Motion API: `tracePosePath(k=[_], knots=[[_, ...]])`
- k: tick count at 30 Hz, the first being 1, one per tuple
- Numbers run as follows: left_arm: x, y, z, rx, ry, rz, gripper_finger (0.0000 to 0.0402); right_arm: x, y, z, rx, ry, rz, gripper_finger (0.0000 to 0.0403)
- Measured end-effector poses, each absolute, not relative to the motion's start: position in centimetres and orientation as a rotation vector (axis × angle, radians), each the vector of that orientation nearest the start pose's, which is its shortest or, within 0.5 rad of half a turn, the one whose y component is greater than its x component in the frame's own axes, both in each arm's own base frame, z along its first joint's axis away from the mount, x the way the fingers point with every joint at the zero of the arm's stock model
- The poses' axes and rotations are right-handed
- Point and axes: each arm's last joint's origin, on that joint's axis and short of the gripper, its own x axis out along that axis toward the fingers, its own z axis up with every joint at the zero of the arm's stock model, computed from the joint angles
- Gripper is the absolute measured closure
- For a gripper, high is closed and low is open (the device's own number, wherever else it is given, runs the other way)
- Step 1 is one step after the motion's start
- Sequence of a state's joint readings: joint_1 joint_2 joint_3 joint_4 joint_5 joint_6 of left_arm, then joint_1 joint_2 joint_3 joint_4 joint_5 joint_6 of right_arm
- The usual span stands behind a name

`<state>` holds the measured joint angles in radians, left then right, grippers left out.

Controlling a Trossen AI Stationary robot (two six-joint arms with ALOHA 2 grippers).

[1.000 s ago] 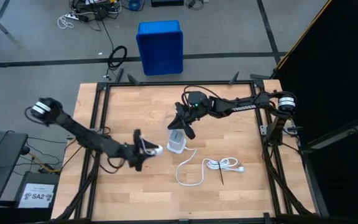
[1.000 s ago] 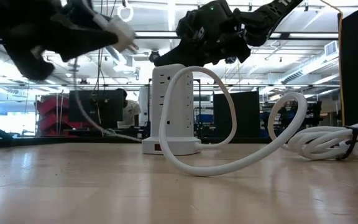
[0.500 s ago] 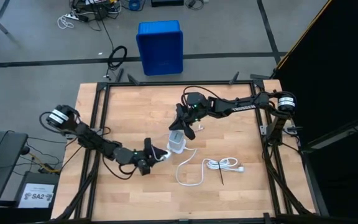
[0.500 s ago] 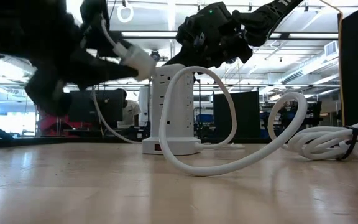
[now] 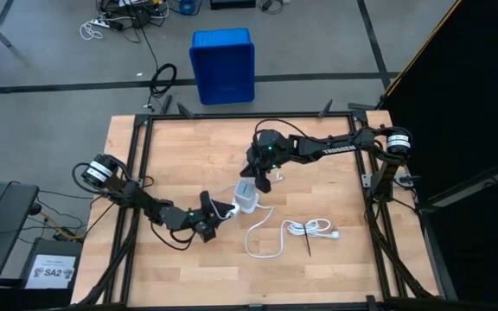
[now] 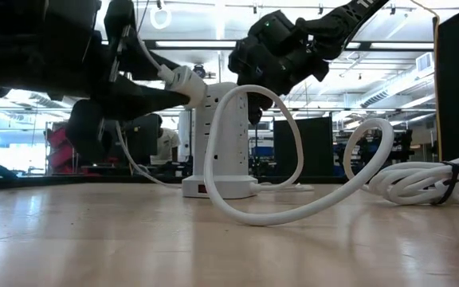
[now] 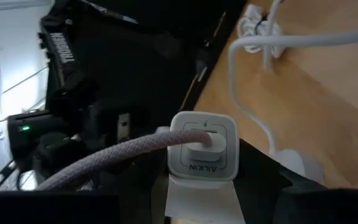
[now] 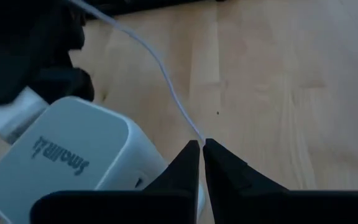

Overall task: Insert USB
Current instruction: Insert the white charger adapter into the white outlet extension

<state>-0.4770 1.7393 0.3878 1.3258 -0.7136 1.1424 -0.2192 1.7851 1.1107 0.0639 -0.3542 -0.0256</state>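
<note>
Step in hand: final approach of plug to socket, not yet seated by the look of it. Left pincer (image 5: 207, 216) is held well above the tabletop (image 5: 318, 250), just beside the white power tower (image 5: 247, 197), partly closed on a small white charger block (image 7: 202, 147) w/ the USB (image 7: 104, 163) cable plugged into its face; the cable trails back past the arm. In the low view the block (image 6: 183, 80) is at the tower's (image 6: 218, 135) upper side, touching or nearly so; can't tell which.

Right pincer (image 8: 201, 148) is above the tower's far side, fingers fully shut, a thin white strand running to their tips; whether it's actually nipped there, can't tell. It seems to be steadying things.

Thick white cord (image 5: 311, 228) w/ black tie lies apart, nearer the right edge.

Next: line block up w/ a socket, push straight in, tower braced so it won't tip.
</note>
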Motion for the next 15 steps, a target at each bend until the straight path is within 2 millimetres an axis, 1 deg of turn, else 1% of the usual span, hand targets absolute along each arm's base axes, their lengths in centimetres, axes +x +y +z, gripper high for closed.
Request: tracePosePath(k=[6,15], knots=[[24.5,-10.5,13.9,1.156,0.13,0.229,0.0277,37.3,-7.4,19.6,0.146,0.642,0.099,0.0401],[24.6,-10.2,13.8,1.156,0.141,0.231,0.0277,36.7,-7.2,19.0,0.172,0.734,0.103,0.0402]])
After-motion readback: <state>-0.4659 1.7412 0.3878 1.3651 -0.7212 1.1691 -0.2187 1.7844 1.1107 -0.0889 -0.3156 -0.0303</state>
